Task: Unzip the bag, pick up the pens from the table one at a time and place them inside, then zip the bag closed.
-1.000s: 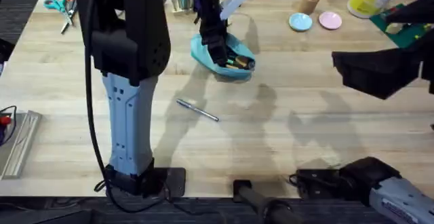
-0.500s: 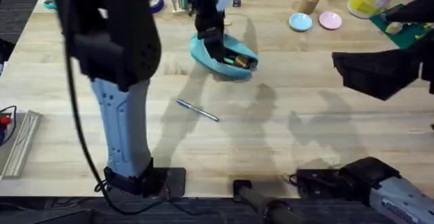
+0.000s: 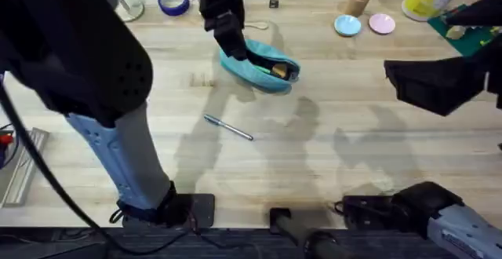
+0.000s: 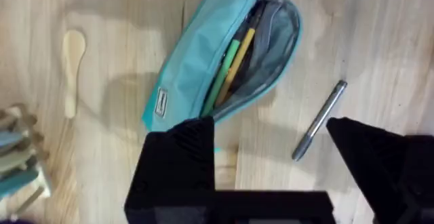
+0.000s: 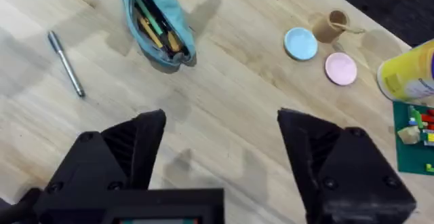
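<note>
One pen (image 3: 228, 127) left on the table (image 3: 329, 157), silver, long axis diagonal, lying toward the arm bases from the bag (image 3: 263, 64). Bag unzipped, green pen (image 4: 222, 78) inside. Left gripper (image 3: 229, 35) open, empty, above bag's far end; nearer the pen than the open right gripper (image 5: 220, 149).

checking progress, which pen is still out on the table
The silver pen, lying alone on the bare table. The green pen is already inside the open teal bag.
</note>
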`<state>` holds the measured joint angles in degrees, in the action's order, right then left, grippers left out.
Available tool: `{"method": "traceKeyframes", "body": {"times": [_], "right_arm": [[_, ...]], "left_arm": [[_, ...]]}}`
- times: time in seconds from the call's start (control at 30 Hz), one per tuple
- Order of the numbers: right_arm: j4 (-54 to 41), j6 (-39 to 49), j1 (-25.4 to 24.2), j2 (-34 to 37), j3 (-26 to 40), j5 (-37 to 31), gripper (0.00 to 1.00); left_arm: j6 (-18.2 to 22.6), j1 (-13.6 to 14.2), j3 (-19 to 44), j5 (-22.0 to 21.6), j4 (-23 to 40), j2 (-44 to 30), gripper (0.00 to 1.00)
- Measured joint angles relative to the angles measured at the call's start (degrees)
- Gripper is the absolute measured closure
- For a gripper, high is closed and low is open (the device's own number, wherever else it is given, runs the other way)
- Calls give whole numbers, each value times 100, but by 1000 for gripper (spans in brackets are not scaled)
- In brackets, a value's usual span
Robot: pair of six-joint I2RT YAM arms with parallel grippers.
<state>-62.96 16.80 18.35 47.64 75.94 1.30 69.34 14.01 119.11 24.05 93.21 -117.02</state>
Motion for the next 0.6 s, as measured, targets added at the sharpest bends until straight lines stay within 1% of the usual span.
{"method": "traceKeyframes", "body": {"times": [0.13,0.27,0.33,0.4,0.47,0.53,0.6], "right_arm": [[-1,0,0,0,0,0,4],[0,2,0,0,0,0,3],[0,2,0,0,0,0,3],[-2,2,0,11,0,0,3],[-2,2,0,37,0,0,3],[0,2,0,97,0,0,3],[0,2,0,168,0,0,3]], "left_arm": [[0,-269,-2,56,3,241,6],[2,-675,-17,191,23,671,6],[4,-922,-140,260,-1,958,6],[48,-1196,-371,420,-27,1263,6],[177,-1464,-713,626,-50,1554,6],[348,-1731,-1175,797,-142,1862,6],[484,-1950,-1686,899,-364,2172,6]]}}
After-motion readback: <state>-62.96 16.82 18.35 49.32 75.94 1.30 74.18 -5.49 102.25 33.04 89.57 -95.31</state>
